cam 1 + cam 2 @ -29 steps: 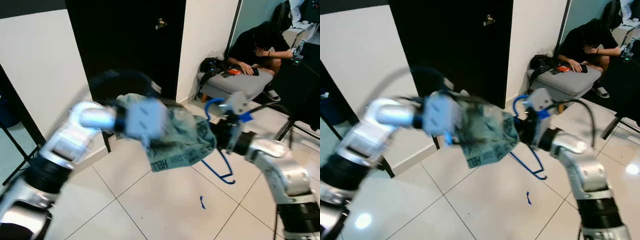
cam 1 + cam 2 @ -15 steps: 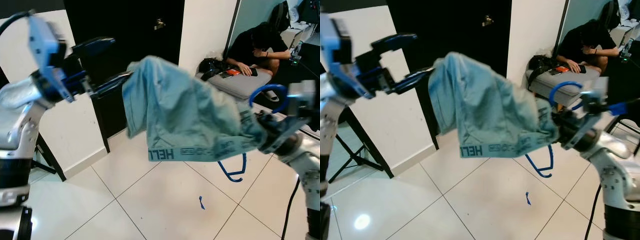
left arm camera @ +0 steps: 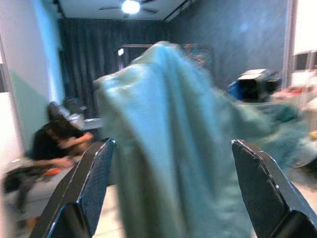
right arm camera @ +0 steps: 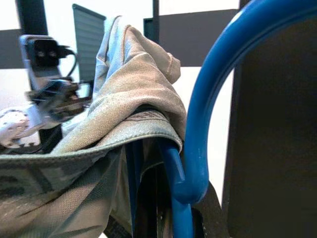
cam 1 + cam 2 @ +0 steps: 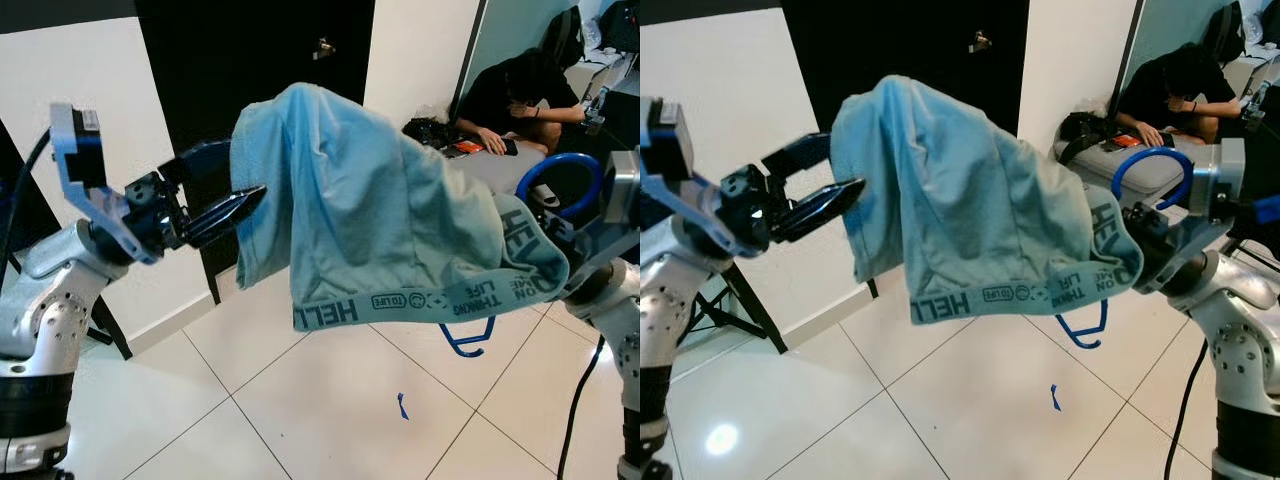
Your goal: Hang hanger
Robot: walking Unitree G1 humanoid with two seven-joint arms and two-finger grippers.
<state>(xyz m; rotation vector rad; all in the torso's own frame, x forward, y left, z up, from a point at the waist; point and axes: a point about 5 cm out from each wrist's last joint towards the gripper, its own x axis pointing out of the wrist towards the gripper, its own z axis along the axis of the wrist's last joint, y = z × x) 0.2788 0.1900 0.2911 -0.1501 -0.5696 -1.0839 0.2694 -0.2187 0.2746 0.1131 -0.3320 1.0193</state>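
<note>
**Garment on hanger, held up between both arms**

My left gripper [image 5: 250,196] has its jaws apart, nothing between them; fingers [image 3: 91,183] wide either side of the cloth in the left wrist view, tips just beside the garment's edge. I can't tell if they touch it.

Right gripper [image 5: 1150,245]: jaws buried under fabric, I can't tell how they stand. It sits at the neck of the blue hanger [image 5: 560,180], hook curling up above the wrist. The right wrist view has the hook [image 4: 218,94] close up with the waistband folded against its stem.

The light-blue garment [image 5: 370,210] is draped over the hanger, peaked high toward the left arm, printed waistband [image 5: 1020,295] along the lower edge. A piece of the hanger's lower bar [image 5: 470,335] pokes out under the band.

All of it is held in the air over white floor tiles [image 5: 300,420], in front of a black door [image 5: 270,70]. A small blue scrap [image 5: 402,406] lies on the floor. A person [image 5: 515,90] in black sits hunched on a grey seat [image 5: 470,165] behind, on the right.
</note>
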